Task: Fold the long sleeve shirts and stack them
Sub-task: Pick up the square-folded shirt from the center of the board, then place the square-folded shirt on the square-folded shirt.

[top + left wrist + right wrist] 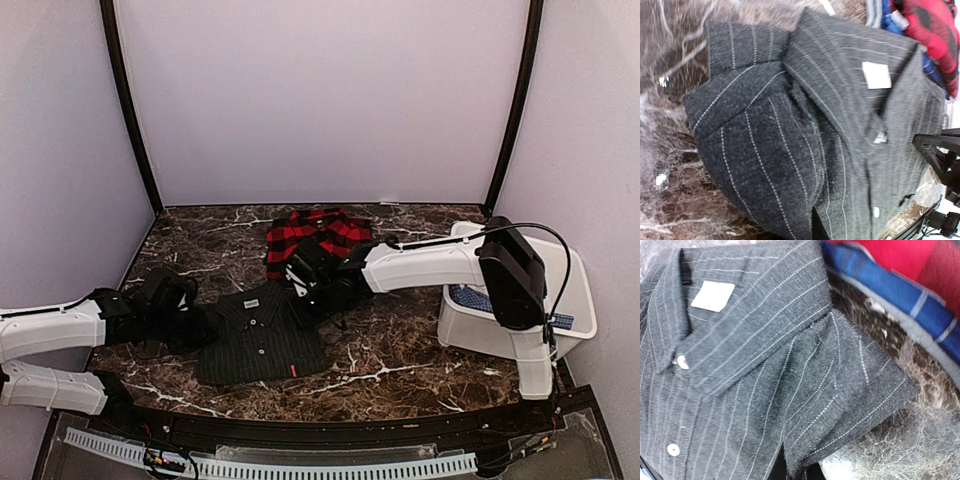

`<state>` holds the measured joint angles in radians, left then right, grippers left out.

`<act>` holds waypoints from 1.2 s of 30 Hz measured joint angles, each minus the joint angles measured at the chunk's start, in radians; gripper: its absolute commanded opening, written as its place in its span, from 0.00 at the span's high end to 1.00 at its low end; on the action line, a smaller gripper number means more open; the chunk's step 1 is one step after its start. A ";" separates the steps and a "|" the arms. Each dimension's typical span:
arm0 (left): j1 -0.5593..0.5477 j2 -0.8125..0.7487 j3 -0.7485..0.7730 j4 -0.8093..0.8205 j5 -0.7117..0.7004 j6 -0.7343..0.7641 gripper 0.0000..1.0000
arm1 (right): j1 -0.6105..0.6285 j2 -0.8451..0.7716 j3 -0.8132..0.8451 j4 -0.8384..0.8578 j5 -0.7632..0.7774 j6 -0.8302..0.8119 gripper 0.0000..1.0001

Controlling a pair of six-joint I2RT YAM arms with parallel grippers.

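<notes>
Top external: charcoal pinstripe shirt (262,345) lies flat on surface (400,365), plaid shirt (318,235) behind it. Shoulders pinched by left claw (198,322) and right claw (303,285). Lift both level; keep fold line straight.

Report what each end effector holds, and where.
Both pinch the charcoal pinstripe shirt: the left end effector and the right end effector are each shut on the folded shoulder on its own side of the collar.

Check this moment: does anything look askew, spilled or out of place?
The red-and-black plaid shirt lies folded on top of a stack at the back of the table, behind the laid-out pinstripe shirt. Nothing looks spilled or damaged.
</notes>
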<state>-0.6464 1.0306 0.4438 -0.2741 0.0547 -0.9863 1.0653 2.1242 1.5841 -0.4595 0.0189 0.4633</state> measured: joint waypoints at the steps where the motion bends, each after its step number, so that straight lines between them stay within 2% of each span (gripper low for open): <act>1: 0.000 -0.014 0.011 -0.014 -0.004 0.003 1.00 | 0.001 0.000 0.011 -0.005 0.000 -0.002 1.00; 12: 0.000 -0.067 0.137 -0.124 -0.032 0.043 1.00 | 0.004 -0.024 0.137 -0.045 -0.051 -0.033 1.00; 21: 0.000 -0.035 0.327 -0.183 -0.058 0.108 1.00 | -0.009 -0.040 0.235 -0.098 -0.026 -0.071 1.00; 26: 0.000 0.081 0.449 -0.180 -0.068 0.157 1.00 | -0.058 -0.068 0.268 -0.134 -0.005 -0.096 1.00; 36: 0.039 0.426 0.790 -0.104 -0.031 0.277 1.00 | -0.221 -0.105 0.336 -0.180 0.028 -0.151 1.00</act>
<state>-0.6071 1.4567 1.2343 -0.3779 0.0235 -0.7094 0.8444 2.0193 1.9198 -0.6395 0.0467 0.3122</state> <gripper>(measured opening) 0.053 0.032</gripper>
